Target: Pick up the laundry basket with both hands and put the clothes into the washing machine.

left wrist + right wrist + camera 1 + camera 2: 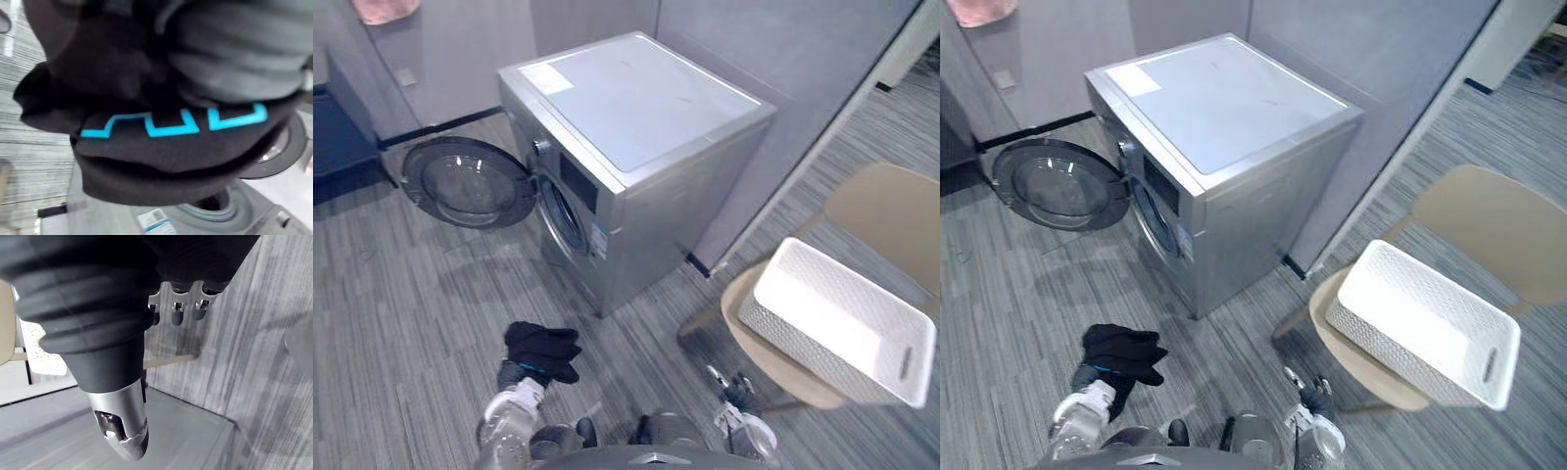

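Note:
My left hand (515, 376) hangs low above the floor, shut on a bunched black garment (543, 351) with blue print (166, 122); the cloth hides its fingers. The white laundry basket (837, 323) lies tilted on a beige chair (891, 211) to my right, with no clothes visible inside. The silver washing machine (636, 108) stands ahead, its round door (470, 183) swung open to the left and the drum opening (563, 211) facing the garment. My right hand (737, 392) hangs near the chair's seat, fingers (176, 311) relaxed and holding nothing.
Grey partition walls stand behind and to the right of the machine. A pink cloth (386, 8) hangs at the top left. A dark blue cabinet (337, 147) sits at the far left. Striped grey carpet (391, 323) stretches between me and the machine's door.

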